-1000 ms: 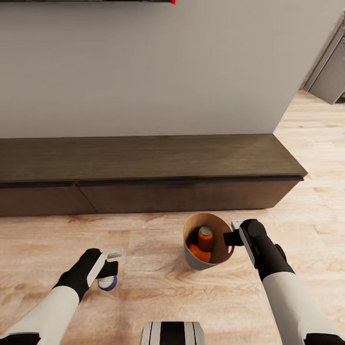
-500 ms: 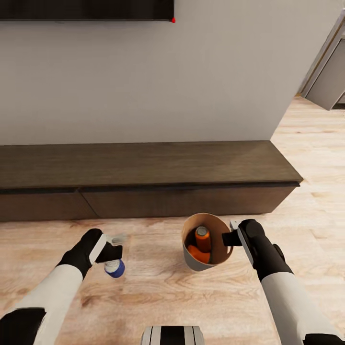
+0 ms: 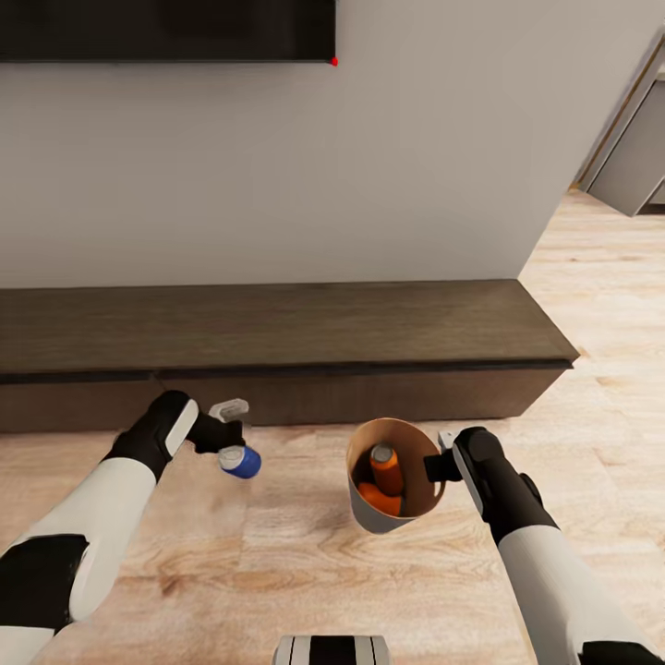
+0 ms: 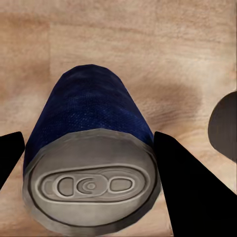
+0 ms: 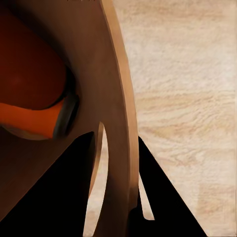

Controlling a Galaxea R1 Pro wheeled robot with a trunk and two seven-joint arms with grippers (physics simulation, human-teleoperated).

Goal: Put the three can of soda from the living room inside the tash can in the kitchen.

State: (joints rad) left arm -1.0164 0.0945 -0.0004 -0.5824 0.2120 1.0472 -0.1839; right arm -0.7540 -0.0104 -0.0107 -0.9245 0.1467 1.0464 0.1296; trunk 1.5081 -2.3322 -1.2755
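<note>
Holding the blue can (image 3: 240,461) pinched between its fingers, the left gripper (image 3: 228,432) hangs clear of the floor, left of the bin (image 3: 395,474) and well apart from it. The right gripper (image 3: 441,465) is clamped on the bin's rim, one finger inside the wall and one outside by the slot handle. Two orange cans (image 3: 385,469) already lie in the bin, in front of the bench (image 3: 277,328). By this showing, two of three cans are binned; the blue one must yet go in, and the bin appears not yet in the kitchen.
</note>
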